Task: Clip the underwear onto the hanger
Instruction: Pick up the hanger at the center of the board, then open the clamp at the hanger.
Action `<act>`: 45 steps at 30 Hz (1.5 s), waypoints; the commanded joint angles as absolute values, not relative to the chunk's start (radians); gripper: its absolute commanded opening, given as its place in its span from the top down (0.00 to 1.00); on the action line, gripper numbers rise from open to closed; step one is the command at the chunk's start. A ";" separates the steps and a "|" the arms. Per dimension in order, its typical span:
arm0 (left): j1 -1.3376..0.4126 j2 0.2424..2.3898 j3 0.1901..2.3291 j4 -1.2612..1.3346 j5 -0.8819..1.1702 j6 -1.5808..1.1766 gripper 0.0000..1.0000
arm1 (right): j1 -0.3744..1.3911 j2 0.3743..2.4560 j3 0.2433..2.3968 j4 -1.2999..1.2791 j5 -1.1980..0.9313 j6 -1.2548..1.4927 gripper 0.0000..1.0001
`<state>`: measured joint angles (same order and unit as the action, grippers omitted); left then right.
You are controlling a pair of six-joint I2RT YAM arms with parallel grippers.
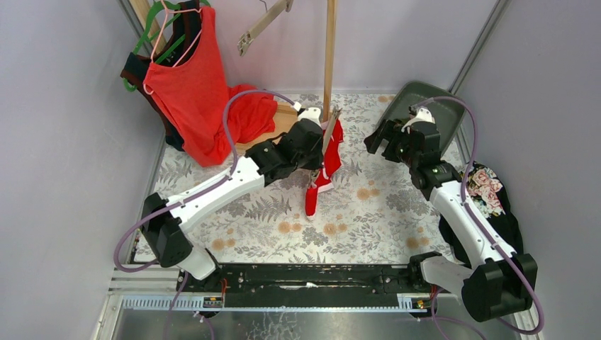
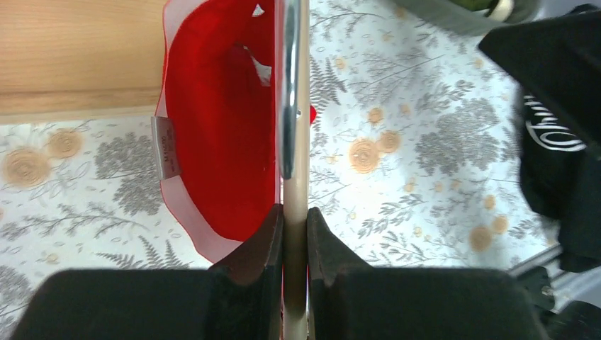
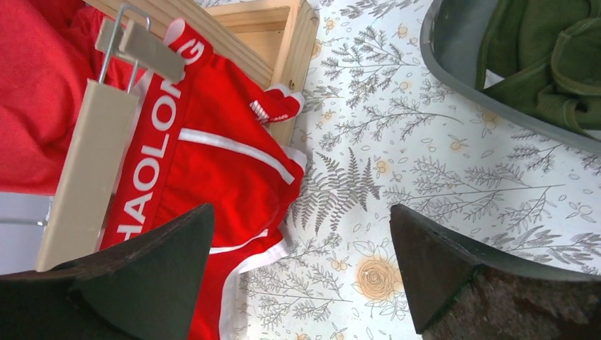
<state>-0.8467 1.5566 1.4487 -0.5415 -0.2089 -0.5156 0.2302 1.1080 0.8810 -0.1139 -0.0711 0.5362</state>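
Progress: bright red fabric briefs (image 3: 212,163) look clipped to the cream flat-bar hanger (image 3: 85,170) pinched by left gripper (image 2: 294,216); dark olive briefs (image 3: 546,64), well apart from it, await, right gripper (image 3: 298,219) wide, empty.

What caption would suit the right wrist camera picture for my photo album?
Open right gripper faces red briefs resting against a wooden hanger; olive briefs lie in a grey tray.

White link shells, black joint housings on left arm (image 1: 212,190) and right arm (image 1: 464,219); a lavender cable (image 1: 227,124) loops alongside each. Matte black wedge fingers (image 3: 156,283) on right gripper (image 3: 299,212).
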 commanded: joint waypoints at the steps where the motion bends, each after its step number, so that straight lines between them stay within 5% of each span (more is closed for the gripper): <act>1: -0.889 1.536 1.486 -0.621 -0.401 -0.506 1.00 | 0.231 1.122 0.968 -0.135 -0.036 0.474 0.01; 23: -1.009 1.539 1.471 -0.711 -0.795 -0.441 1.00 | 0.232 1.187 0.989 -0.131 -0.038 0.423 0.01; 45: -1.055 1.074 0.959 -0.275 -0.257 0.085 1.00 | 0.209 1.178 0.954 -0.084 -0.027 0.339 0.01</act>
